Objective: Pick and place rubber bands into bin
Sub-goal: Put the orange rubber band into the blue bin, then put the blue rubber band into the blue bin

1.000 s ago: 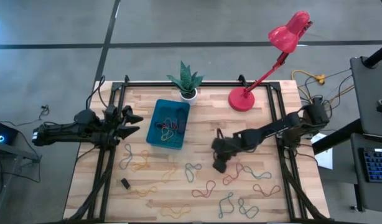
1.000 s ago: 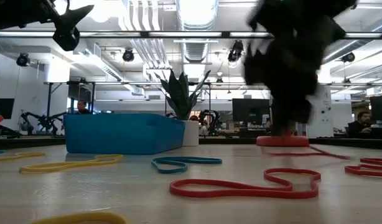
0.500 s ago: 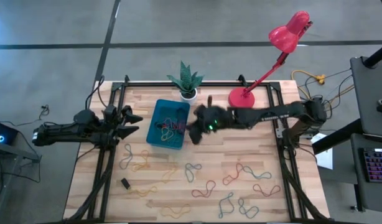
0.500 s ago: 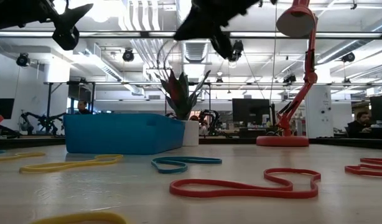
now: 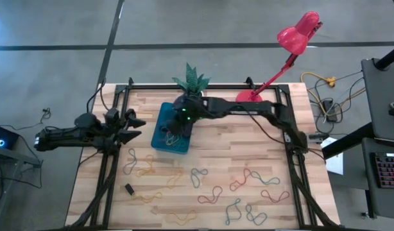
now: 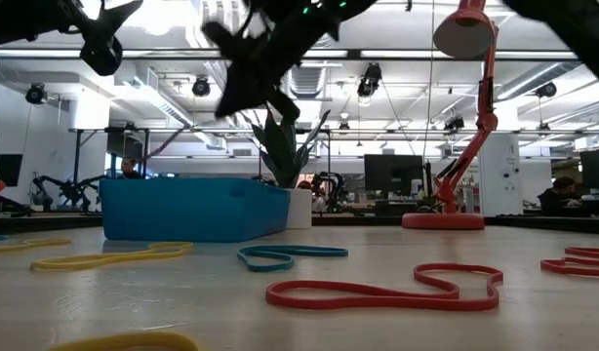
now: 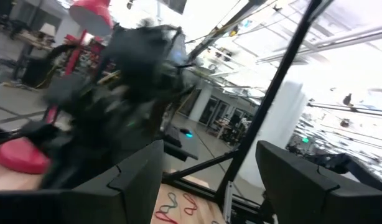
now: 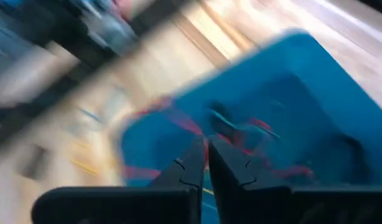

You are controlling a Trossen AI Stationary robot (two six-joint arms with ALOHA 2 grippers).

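Note:
The bin (image 5: 157, 131) is a shallow teal-blue tray on the wooden table, left of centre, with several rubber bands in it (image 8: 265, 127). Many more rubber bands, red, yellow and grey-green (image 5: 210, 194) (image 6: 378, 292), lie flat on the near half of the table. My right gripper (image 5: 175, 127) hangs shut above the bin's inside (image 8: 207, 146) (image 6: 227, 101). A thin red band (image 8: 172, 121) runs up to its fingertips. My left gripper (image 5: 141, 127) stands open at the table's left edge, raised, with nothing between its fingers (image 7: 209, 186). My right gripper pinches a thin red rubber band at the free ends of its two fingers (image 8: 194, 155). It slants down from the table's right side. Blur hides which part of the loop it has. The band trails off the tips (image 6: 178, 144), clear of the table and above the bin.
A white pot with a green plant (image 5: 194, 86) stands just beyond the bin's far end. A red desk lamp (image 5: 250, 102) has its base at the far right. A small black object (image 5: 129, 188) lies near the left front. Black frame rails (image 5: 110, 167) run along both table sides.
My right gripper has risen from among the bands right of the table's middle. It has swept toward the far left and now hangs over the bin, tipped further upward and still shut. The spot it left is bare wood.

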